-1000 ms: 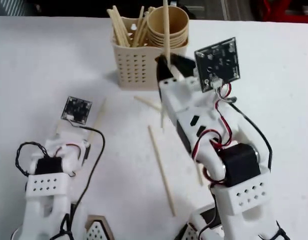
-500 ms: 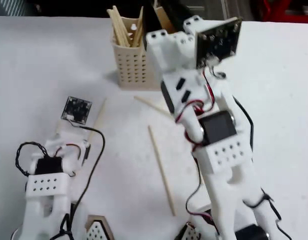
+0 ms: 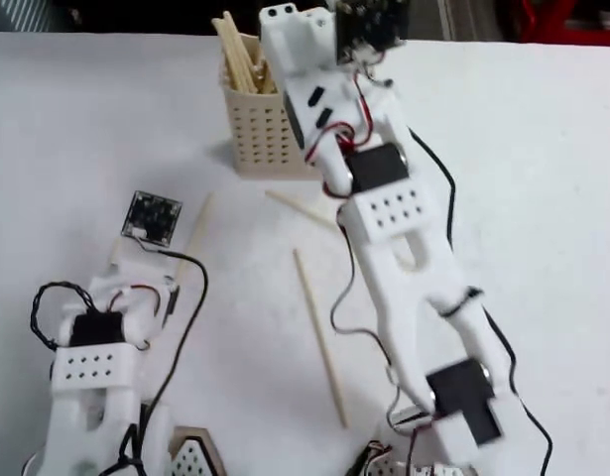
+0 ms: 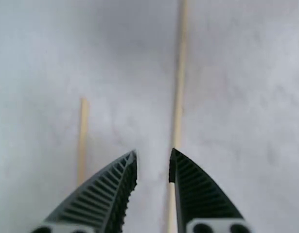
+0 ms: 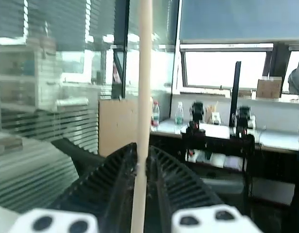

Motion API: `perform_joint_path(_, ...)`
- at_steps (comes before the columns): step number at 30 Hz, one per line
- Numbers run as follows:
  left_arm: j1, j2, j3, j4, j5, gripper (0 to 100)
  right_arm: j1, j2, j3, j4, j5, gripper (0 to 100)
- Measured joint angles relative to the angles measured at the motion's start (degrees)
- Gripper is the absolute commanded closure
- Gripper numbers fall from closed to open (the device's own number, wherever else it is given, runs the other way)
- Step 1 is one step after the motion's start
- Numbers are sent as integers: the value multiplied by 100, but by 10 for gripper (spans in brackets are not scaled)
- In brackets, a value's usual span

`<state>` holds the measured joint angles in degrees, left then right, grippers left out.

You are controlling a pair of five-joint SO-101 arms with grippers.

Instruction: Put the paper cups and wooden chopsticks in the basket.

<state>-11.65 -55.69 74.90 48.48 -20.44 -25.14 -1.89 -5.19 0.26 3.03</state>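
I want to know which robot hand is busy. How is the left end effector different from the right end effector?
The left end effector is open and holds nothing; the right end effector is shut on a chopstick. The left one sits low over the table, with two chopsticks lying below it; the right one is raised up near the basket. Both have dark ridged fingers.

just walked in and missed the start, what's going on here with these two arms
The right pincer is shut on a thin wooden chopstick, its arm extended over the cream perforated plastic basket. The left pincer is open, low over the white table, with a loose wooden chopstick beside one finger. A long loose chopstick lies between the arms.
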Motion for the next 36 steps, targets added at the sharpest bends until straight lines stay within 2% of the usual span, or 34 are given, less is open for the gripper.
perform_joint_path(5, 0, -35, 132, -220, 0, 875, 26, 668, -88, 0, 0, 981)
perform_joint_path(16, 0, -44, 132, -237, 0, 875, 35, 1125, -88, 185, 0, 970)
perform_joint_path(23, 0, -44, 132, -237, 0, 875, 35, 1125, -88, 756, 0, 807)
perform_joint_path(30, 0, -44, 132, -237, 0, 875, 35, 1011, -88, 1389, 0, 851)
perform_joint_path(36, 0, -44, 132, -237, 0, 874, -35, 176, -88, 2435, 0, 865)
